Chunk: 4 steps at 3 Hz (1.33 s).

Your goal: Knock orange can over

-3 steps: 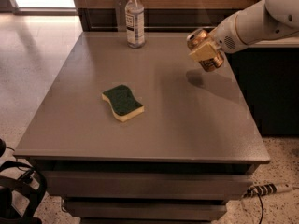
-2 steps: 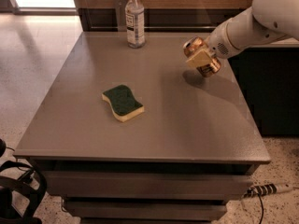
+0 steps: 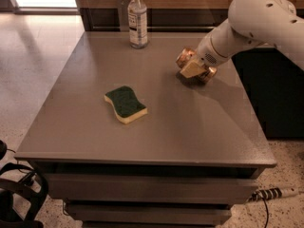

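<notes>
Tool [image 3: 194, 70] at the right rear of the tabletop [image 3: 190, 127], pinching the orange can [image 3: 186, 59], which is tilted almost onto its side. Risk: once released, the rounded can may roll off the nearby right edge.

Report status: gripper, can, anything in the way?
Gripper at far right of table, shut on can. Can tilted, close to the surface, contact unclear. Bottle and sponge well clear.
</notes>
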Motion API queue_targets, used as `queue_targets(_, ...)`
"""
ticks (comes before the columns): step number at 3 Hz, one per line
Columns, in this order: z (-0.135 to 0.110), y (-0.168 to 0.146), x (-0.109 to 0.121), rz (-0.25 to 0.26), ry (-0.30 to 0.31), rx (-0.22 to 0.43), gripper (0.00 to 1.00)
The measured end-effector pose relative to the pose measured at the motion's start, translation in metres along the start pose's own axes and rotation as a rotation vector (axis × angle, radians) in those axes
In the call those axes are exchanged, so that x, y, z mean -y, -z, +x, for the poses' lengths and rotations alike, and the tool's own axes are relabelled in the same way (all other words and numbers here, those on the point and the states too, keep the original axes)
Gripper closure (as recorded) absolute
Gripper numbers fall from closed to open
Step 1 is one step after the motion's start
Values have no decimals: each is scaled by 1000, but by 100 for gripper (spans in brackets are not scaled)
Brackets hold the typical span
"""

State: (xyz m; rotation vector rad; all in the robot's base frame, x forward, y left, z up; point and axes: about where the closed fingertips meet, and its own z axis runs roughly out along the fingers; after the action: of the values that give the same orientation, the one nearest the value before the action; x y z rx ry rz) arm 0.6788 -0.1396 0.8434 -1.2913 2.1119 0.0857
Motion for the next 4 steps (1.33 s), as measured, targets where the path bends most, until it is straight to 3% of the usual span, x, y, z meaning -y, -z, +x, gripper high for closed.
queue_targets(1,-1,1,0,0,0,0,82)
queue_targets(4,-2,-4,-3,-9,4,-1,13)
